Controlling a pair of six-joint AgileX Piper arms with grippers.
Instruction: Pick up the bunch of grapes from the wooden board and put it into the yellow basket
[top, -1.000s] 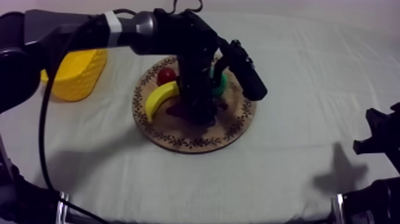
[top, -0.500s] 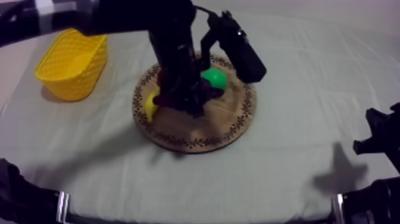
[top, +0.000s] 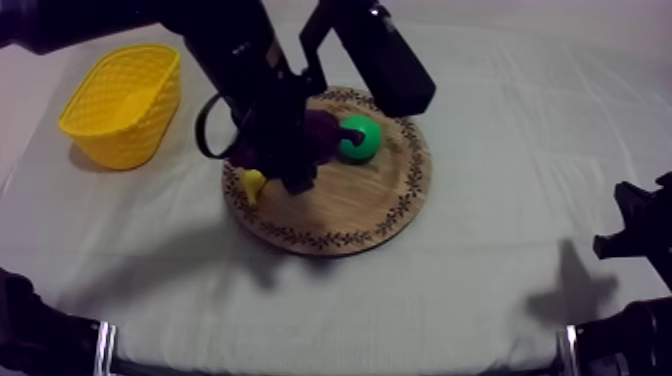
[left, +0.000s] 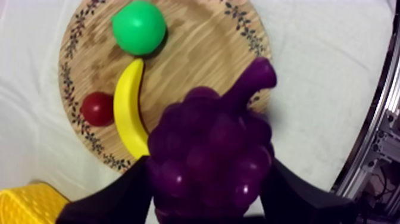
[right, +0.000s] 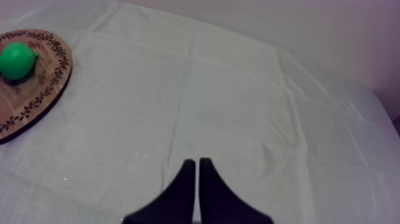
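Where the top view looks down on the grey-white cloth (top: 480, 290), my left arm comes in from the upper left and hangs over the round wooden board (top: 335, 240), covering much of its far side. The left gripper (top: 296, 165) is clamped on the bunch of grapes (top: 320, 128), a dark purple mass above the board beside the green pear (top: 357, 138). Just the tip of the banana (top: 252, 184) peeps out from under the arm. The yellow basket (top: 122, 103) stands apart at the left, with the grapes not in it. My right gripper (top: 635, 225) sits low at the right edge, partly cut off, its fingers hard to make out there. Seen from the left wrist, the two black fingers (left: 113, 199) press against either side of the bunch, whose stem points away from the camera. The grapes hide part of the board beneath. Beyond them lie the pear, the banana and the small red fruit (left: 97, 108), which touches the banana near the patterned rim. A corner of the basket and a metal frame (left: 381, 149) past the table are cut off. From the right wrist, the right fingers lie together as a narrow wedge with nothing between them, over bare cloth. The board is cut off, with the pear on it.
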